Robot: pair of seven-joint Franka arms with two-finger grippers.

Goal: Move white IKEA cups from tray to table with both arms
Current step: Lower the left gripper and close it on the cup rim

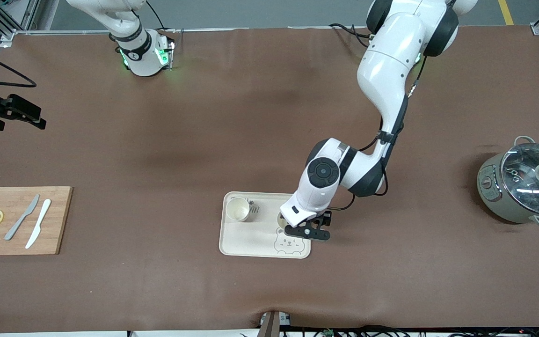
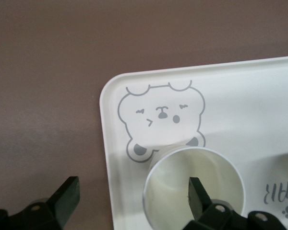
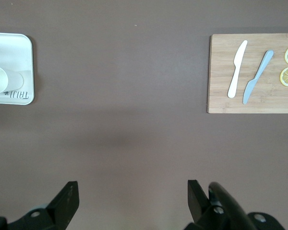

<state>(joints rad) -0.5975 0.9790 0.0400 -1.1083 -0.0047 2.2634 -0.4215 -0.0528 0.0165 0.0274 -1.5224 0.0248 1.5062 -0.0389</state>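
Observation:
A cream tray (image 1: 260, 238) with a bear drawing lies near the table's middle. One white cup (image 1: 238, 209) stands upright on it, toward the right arm's end. The second white cup (image 2: 170, 184) stands on the tray beside the bear drawing and is mostly hidden under the left hand in the front view (image 1: 280, 221). My left gripper (image 1: 308, 231) is low over this cup and open wide (image 2: 133, 191). One finger is at the cup's mouth and the other is over the table past the tray's edge. My right gripper (image 3: 129, 191) is open and empty, high over bare table.
A wooden cutting board (image 1: 17, 220) with two knives and two lemon slices lies at the right arm's end. A grey pot with a glass lid (image 1: 524, 185) stands at the left arm's end. The right wrist view shows the tray (image 3: 24, 57) and the board (image 3: 221, 72).

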